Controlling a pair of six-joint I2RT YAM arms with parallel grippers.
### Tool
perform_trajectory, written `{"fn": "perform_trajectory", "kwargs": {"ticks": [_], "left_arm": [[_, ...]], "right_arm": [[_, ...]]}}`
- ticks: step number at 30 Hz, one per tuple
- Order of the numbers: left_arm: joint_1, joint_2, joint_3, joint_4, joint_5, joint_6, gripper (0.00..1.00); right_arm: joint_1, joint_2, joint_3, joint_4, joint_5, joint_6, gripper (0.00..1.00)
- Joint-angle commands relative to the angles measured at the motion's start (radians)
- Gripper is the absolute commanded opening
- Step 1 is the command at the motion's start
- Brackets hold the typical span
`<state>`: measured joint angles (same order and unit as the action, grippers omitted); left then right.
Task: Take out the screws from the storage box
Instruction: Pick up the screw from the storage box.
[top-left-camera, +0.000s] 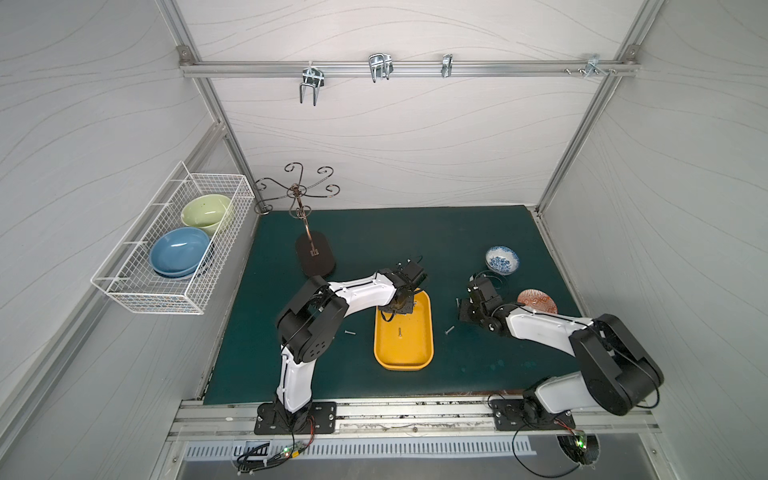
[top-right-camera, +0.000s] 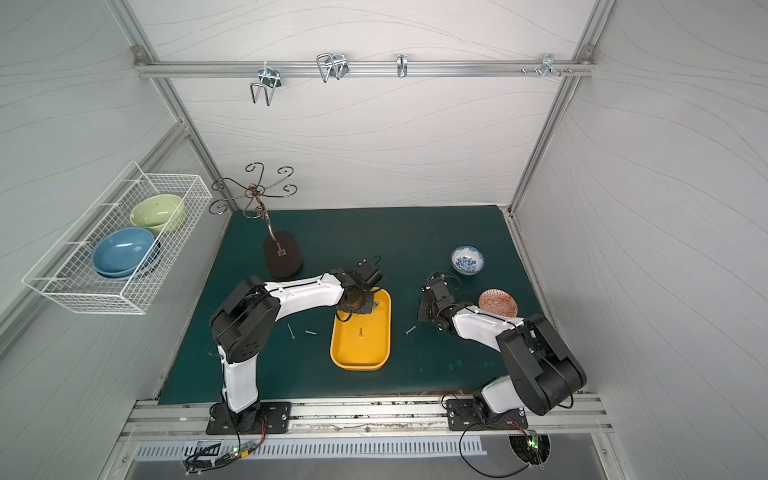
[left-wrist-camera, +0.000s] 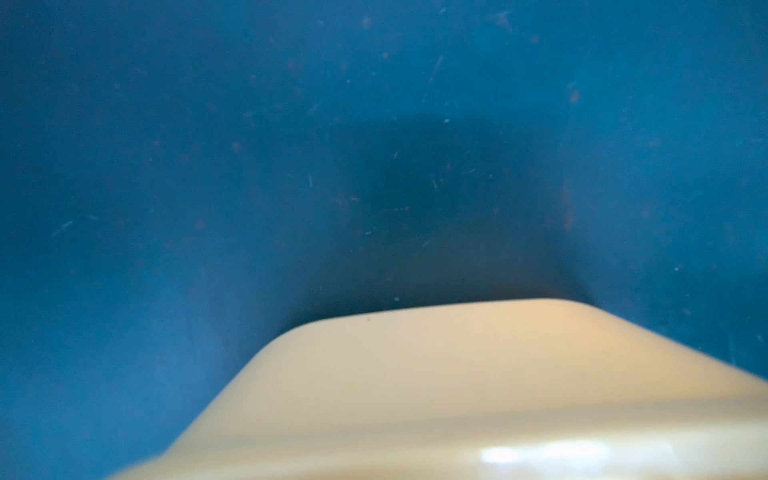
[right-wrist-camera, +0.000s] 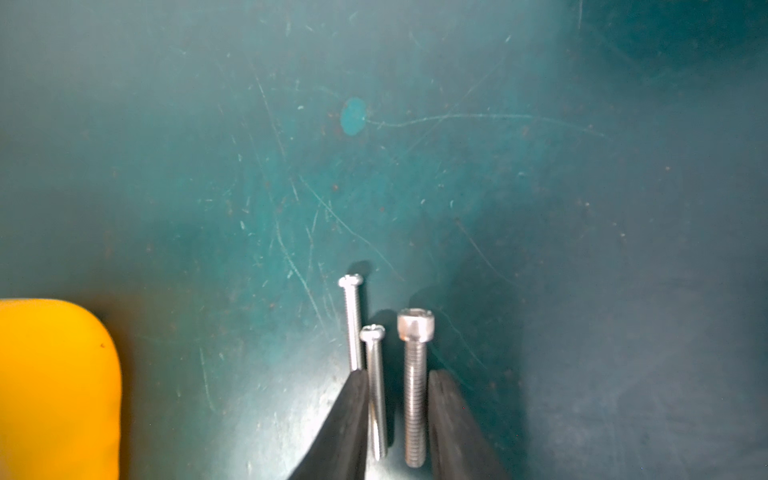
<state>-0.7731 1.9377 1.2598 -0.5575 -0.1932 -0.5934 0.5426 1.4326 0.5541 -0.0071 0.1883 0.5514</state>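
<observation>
The storage box (top-left-camera: 415, 353) is a yellow tray in the middle of the green mat, seen in both top views (top-right-camera: 374, 353). Some screws lie inside it. My left gripper (top-left-camera: 398, 311) points down into the tray's far end, its fingers hidden. The left wrist view shows only the blurred tray wall (left-wrist-camera: 457, 395) and mat. My right gripper (right-wrist-camera: 399, 374) sits low over the mat to the right of the tray, open. Two screws (right-wrist-camera: 415, 374) lie between its fingers (right-wrist-camera: 449, 415), a third (right-wrist-camera: 353, 324) just outside. More screws lie on the mat (top-right-camera: 291, 331) (top-right-camera: 410, 330).
A blue-and-white bowl (top-left-camera: 502, 259) and an orange patterned plate (top-left-camera: 538, 301) stand behind the right arm. A dark-based hook stand (top-left-camera: 314, 257) is at the back left. A white wire basket (top-left-camera: 174, 245) with bowls hangs on the left wall.
</observation>
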Motion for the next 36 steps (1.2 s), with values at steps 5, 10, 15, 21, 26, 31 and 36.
{"fn": "perform_trajectory", "kwargs": {"ticks": [5,10,15,21,26,31,36], "left_arm": [[0.002,0.006,-0.037,-0.011,0.026,0.012,0.11],[0.003,0.006,-0.042,-0.006,0.031,0.007,0.0],[0.002,-0.025,-0.046,0.007,0.046,0.022,0.0],[0.003,-0.174,-0.119,0.054,0.054,0.044,0.0],[0.002,-0.36,-0.229,0.106,0.051,0.039,0.0],[0.003,-0.529,-0.329,0.15,0.034,0.021,0.0],[0.003,-0.641,-0.417,0.151,-0.046,-0.02,0.0]], "right_arm": [[-0.004,0.022,0.009,-0.019,-0.016,-0.006,0.29],[-0.004,0.014,0.006,-0.02,-0.013,-0.004,0.29],[-0.005,-0.036,0.015,-0.025,-0.005,-0.016,0.39],[0.0,-0.15,0.045,-0.054,0.024,-0.064,0.45],[0.052,-0.224,0.033,-0.041,0.045,-0.098,0.48],[0.191,-0.249,0.074,-0.084,0.135,-0.119,0.47],[0.329,-0.254,0.116,-0.113,0.212,-0.114,0.48]]}}
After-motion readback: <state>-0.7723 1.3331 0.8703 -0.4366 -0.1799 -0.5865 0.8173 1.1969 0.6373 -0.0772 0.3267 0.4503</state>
